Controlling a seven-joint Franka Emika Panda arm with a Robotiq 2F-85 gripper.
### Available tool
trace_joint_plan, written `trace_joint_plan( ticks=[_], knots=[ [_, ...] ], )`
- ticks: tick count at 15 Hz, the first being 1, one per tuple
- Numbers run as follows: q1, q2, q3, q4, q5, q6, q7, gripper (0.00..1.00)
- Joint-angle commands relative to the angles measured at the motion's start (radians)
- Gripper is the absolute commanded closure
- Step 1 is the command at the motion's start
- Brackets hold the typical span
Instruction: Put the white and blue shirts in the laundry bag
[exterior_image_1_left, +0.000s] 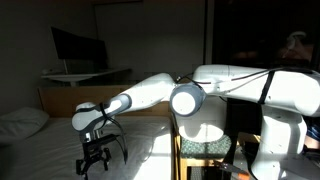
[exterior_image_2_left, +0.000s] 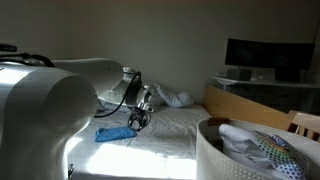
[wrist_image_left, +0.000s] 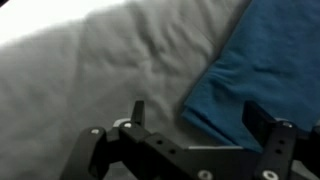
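The blue shirt (exterior_image_2_left: 115, 133) lies flat on the white bed sheet (exterior_image_2_left: 170, 125); in the wrist view the blue shirt (wrist_image_left: 270, 60) fills the upper right. My gripper (wrist_image_left: 198, 118) hangs open just above the sheet, its jaws either side of the shirt's folded corner. An exterior view puts the gripper (exterior_image_2_left: 140, 118) at the shirt's far end, and another shows the gripper (exterior_image_1_left: 95, 155) low over the bed. The laundry bag (exterior_image_2_left: 215, 160) stands at the lower right, with white cloth (exterior_image_2_left: 237, 135) and a patterned piece in it. I cannot tell whether that cloth is the white shirt.
A white pillow (exterior_image_1_left: 20, 120) lies at the head of the bed, and that pillow (exterior_image_2_left: 175, 97) also shows beyond the gripper. A desk with a dark monitor (exterior_image_2_left: 270, 60) stands behind the wooden bed board (exterior_image_2_left: 250, 100).
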Motion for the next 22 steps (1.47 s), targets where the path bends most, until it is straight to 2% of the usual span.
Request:
trace_joint_plan(
  ticks=[1,2,3,5,6,13,14,16,17,22],
  knots=[
    [-0.063,-0.081,0.027,0.065,0.026,-0.108,-0.023,0.00],
    [-0.077,-0.103,0.033,0.088,0.026,-0.149,-0.024,0.00],
    [-0.079,-0.078,0.028,0.195,0.037,-0.232,-0.020,0.00],
    [-0.094,-0.092,0.036,0.248,0.052,-0.325,-0.027,0.00],
    [-0.109,-0.145,0.051,0.168,0.049,-0.318,-0.035,0.00],
    [-0.130,-0.190,0.073,0.153,0.044,-0.563,-0.018,0.00],
    [-0.104,-0.122,0.040,0.262,0.051,-0.538,-0.006,0.00],
    [-0.106,-0.116,0.041,0.272,0.051,-0.566,-0.005,0.00],
    [-0.114,-0.142,0.063,0.221,0.033,-0.544,-0.004,0.00],
    [-0.111,-0.135,0.055,0.229,0.031,-0.516,0.031,0.00]
  ],
)
